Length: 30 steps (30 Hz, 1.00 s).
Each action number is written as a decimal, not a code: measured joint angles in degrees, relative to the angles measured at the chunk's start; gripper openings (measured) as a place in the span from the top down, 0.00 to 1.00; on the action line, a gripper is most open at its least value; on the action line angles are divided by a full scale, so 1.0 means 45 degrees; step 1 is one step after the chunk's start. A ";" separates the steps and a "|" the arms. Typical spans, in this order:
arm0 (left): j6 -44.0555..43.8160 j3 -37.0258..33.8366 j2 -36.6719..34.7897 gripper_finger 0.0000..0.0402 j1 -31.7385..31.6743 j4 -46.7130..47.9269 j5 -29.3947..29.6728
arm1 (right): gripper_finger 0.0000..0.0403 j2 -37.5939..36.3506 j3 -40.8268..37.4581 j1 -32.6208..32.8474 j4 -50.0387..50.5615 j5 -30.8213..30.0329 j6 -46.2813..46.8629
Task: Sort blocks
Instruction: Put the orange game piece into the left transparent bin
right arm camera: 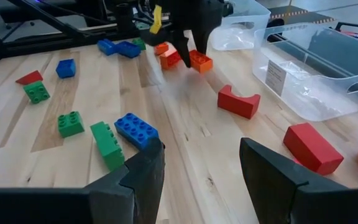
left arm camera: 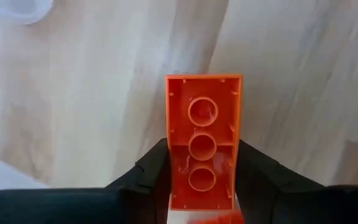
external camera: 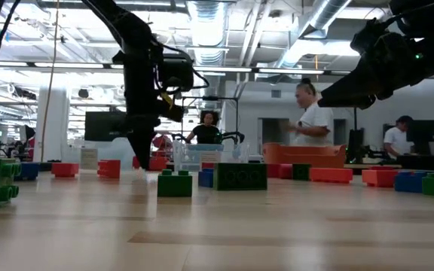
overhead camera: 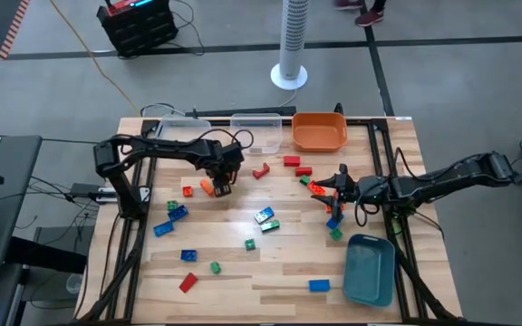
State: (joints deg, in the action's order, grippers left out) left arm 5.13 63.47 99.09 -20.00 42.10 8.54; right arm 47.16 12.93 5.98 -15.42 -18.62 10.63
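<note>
Both arms are matte black, built of slender jointed links with loose black cables looping along them. The left gripper and right gripper carry blunt, angular black jaws.

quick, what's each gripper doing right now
left gripper: closed on an orange block, underside showing.
right gripper: open, holding nothing.

We are seeing the blocks, small studded bricks in red, orange, blue and green, lying scattered and mostly apart across the wooden table, while one orange brick is showing its hollow underside between two dark fingers.
</note>
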 joint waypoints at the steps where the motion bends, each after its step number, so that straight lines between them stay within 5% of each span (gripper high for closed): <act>1: 0.0027 0.0190 -0.0101 0.69 0.0003 0.0237 0.0008 | 0.46 0.0000 0.0000 0.0000 0.0000 -0.0003 0.0000; 18: -0.0008 0.1026 -0.3042 0.69 -0.3380 0.2368 0.1559 | 0.46 0.0000 0.0000 0.0000 0.0238 -0.0003 -0.0019; 30: 0.0702 0.0998 -0.2552 0.69 -0.6552 0.2912 0.1655 | 0.46 0.0000 -0.0005 0.0000 0.0335 0.0002 -0.0010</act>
State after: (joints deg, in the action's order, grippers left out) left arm 8.28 67.96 87.60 -49.49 55.20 15.98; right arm 47.16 12.91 5.98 -13.91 -18.61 10.59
